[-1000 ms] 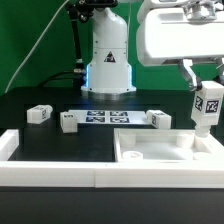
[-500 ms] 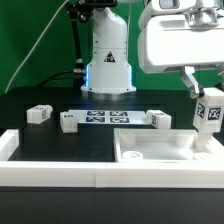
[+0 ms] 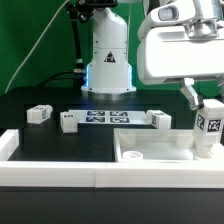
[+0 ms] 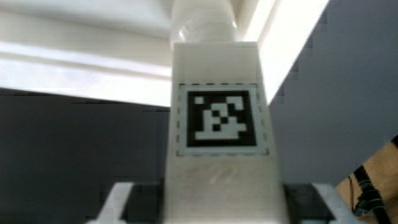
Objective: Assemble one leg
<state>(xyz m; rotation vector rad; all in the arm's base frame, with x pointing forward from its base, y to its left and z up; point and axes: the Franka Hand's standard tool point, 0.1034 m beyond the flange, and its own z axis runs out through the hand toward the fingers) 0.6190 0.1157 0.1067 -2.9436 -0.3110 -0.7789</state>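
Quick note from the remote seat. The gripper (image 3: 204, 103) has its fingers (image 3: 189, 93) closed narrow on the upper part of one leg (image 3: 209, 128). The leg hangs upright with its tag facing the exterior camera, at the near corner of the tabletop panel (image 3: 155, 148) on the exterior view's right. I can't tell whether the foot of the leg is already touching the panel or just above it, because the panel's rim hides that bit.

In the wrist view the leg sits dead centre between the fingers with the tag square on, so I'd say the grip is straight.

How I'd do this step well:

- Keep the leg vertical. Any tilt probably makes it jam at the corner socket.
- Line it up over the corner before going down, and check both views. The exterior one alone doesn't give me depth.
- Go down slowly and stop at first resistance rather than pushing through.
- Hold the clamp until the leg is properly seated. I guess it needs a twist, but I can't see the joint.

Three spare legs (image 3: 38, 114) (image 3: 68, 122) (image 3: 160, 119) sit on the desk (image 3: 60, 140) around the marker board (image 3: 103, 117), well apart from the action.
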